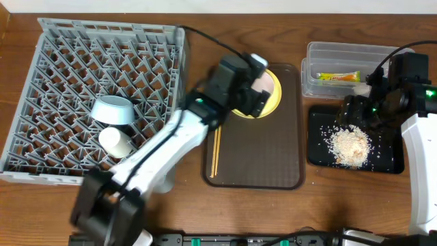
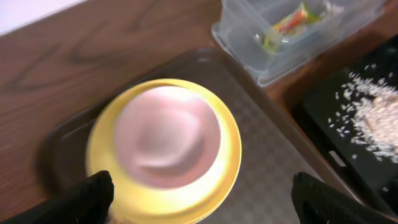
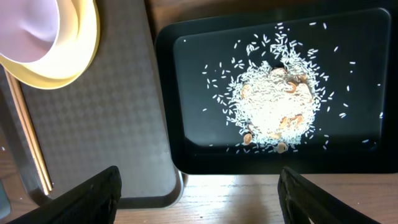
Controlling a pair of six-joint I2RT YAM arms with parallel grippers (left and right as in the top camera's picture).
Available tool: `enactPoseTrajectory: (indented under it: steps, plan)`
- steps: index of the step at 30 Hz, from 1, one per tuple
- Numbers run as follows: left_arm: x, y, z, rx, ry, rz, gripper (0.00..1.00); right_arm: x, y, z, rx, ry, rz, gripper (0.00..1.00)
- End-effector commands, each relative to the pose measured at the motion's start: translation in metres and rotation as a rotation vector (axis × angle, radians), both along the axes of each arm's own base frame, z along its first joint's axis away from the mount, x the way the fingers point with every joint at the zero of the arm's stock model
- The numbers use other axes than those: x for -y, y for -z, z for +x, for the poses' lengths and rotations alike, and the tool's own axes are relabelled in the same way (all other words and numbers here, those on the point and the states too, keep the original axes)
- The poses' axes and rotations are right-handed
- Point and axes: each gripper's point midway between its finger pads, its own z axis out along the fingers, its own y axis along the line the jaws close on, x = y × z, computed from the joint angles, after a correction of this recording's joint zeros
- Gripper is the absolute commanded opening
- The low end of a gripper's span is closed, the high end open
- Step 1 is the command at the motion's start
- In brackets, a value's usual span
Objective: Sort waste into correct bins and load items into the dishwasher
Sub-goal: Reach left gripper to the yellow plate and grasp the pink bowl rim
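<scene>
Left wrist: the wide-open, empty left gripper hangs above the round pink bowl on the round pale yellow plate; pinch only the bowl's rim.

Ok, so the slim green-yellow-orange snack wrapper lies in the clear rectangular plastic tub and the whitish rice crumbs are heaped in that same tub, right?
Not quite. The whitish rice crumbs are heaped in the shallow black rectangular tray, not the tub; the right wrist view shows this. The slim green-yellow-orange snack wrapper does lie in the clear rectangular plastic tub.
</scene>
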Motion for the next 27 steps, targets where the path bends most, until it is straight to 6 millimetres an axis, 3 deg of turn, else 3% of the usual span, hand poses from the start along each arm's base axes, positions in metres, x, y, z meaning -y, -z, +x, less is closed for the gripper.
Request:
enactPoseTrajectory:
  steps: [1,5,10,13,18,27]
  plan:
    - [0.017,0.03,0.008,0.001,0.021,0.045,0.93,0.005,-0.006,-0.001,0.017,0.028,-0.006,0.79]
    - [0.028,0.066,0.009,-0.042,0.037,0.076,0.92,0.005,-0.006,-0.001,0.015,0.028,-0.006,0.79]
    - [0.024,0.106,0.002,-0.127,0.044,0.132,0.91,0.005,-0.006,-0.001,0.016,0.029,-0.007,0.79]
    - [0.018,0.124,-0.006,-0.183,0.045,0.173,0.84,0.005,-0.006,-0.001,0.016,0.029,-0.007,0.79]
    - [0.014,0.129,-0.011,-0.21,0.045,0.193,0.73,0.005,-0.006,0.0,0.02,0.029,-0.007,0.79]
    - [0.017,0.125,-0.005,-0.181,0.039,0.18,0.72,0.005,-0.006,0.0,0.019,0.028,-0.007,0.8]
